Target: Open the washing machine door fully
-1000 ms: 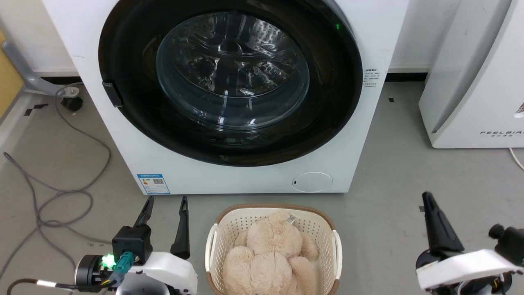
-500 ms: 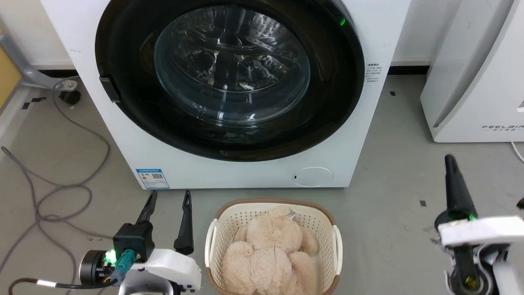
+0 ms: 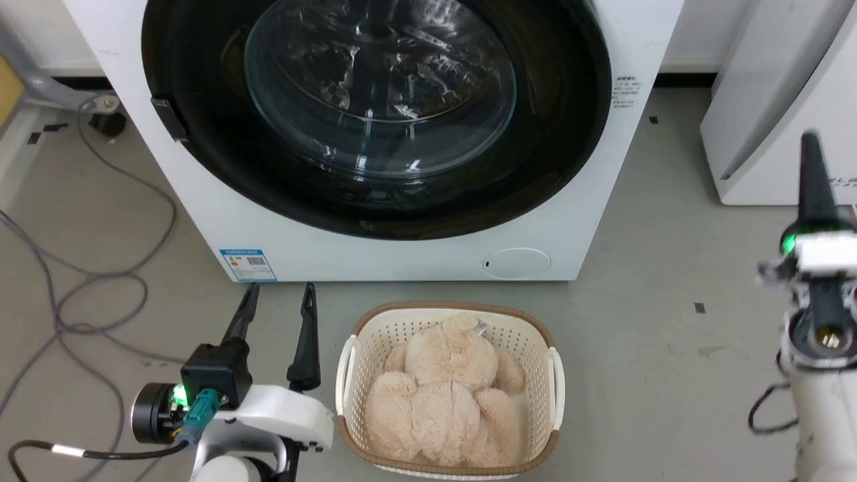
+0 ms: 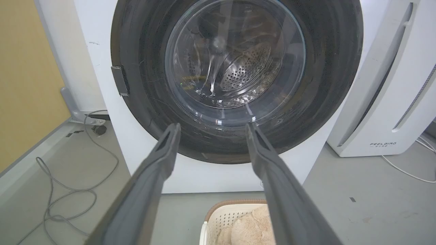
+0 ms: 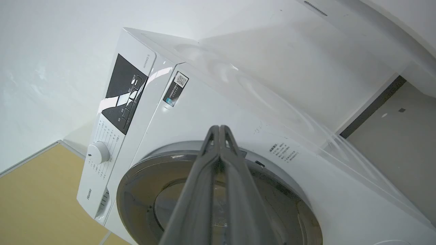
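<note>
Right hand (image 3: 811, 144) risen toward mid-right frame, fingers together, empty; left hand (image 3: 280, 291) spread, empty. Glossy round black washing machine door (image 3: 381, 87) shut, untouched.

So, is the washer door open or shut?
Shut: the washing machine door sits flush against the washing machine, with no gap around its rim.

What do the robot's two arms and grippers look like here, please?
The left gripper has two long, dark, tapering fingers on a black block, then a white shell, a green light, a teal plug and a black cable with a white band. The right gripper has like dark fingers, a white housing, a green light and a pale forearm.
</note>
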Available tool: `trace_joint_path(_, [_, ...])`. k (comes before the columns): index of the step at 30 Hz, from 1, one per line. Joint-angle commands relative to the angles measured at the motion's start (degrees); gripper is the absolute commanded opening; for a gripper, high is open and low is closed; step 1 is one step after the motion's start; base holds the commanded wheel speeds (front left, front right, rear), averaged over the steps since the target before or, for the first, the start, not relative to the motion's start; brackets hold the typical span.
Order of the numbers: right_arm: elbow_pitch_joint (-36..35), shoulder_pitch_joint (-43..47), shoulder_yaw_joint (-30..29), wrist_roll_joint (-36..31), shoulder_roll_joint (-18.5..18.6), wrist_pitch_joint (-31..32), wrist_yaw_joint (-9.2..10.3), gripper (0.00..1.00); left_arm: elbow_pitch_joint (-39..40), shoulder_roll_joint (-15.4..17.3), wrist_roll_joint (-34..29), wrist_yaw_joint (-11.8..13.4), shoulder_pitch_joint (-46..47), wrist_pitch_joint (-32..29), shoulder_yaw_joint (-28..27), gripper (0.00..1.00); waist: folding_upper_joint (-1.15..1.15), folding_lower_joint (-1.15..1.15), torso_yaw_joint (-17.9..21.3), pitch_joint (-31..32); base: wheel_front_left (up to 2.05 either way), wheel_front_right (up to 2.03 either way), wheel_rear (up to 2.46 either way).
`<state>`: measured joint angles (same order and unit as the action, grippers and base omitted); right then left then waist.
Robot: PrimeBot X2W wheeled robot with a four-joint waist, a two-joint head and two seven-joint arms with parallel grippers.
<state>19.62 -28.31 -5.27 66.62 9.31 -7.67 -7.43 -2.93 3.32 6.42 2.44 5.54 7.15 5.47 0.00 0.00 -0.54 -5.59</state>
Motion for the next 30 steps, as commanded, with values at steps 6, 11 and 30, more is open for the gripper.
trace_joint_path(6, [6.2, -10.8, 4.1, 9.6, 4.0, -0.1, -0.04, 0.00, 0.8, 0.7, 0.9, 0.8, 2.0, 1.2, 0.9, 1.00, 0.00, 0.00, -0.5, -2.3, 0.00, 0.00, 0.00])
trace_joint_path(11, [11.6, -18.2, 9.4, 16.2, 7.0, 1.7, -0.04, 0.00, 1.2, 0.9, 1.4, 1.0, 3.0, 1.8, 1.4, 1.00, 0.00, 0.00, -0.8, -4.2, 0.00, 0.00, 0.00])
trace_joint_path(30, [36.8, -46.6, 34.7, 34.9, 10.3, 20.4, -0.05, 0.00, 0.9, 1.7, 3.1, 1.4, 7.8, 4.0, 3.6, 1.00, 0.00, 0.00, -2.1, -10.5, 0.00, 0.00, 0.00])
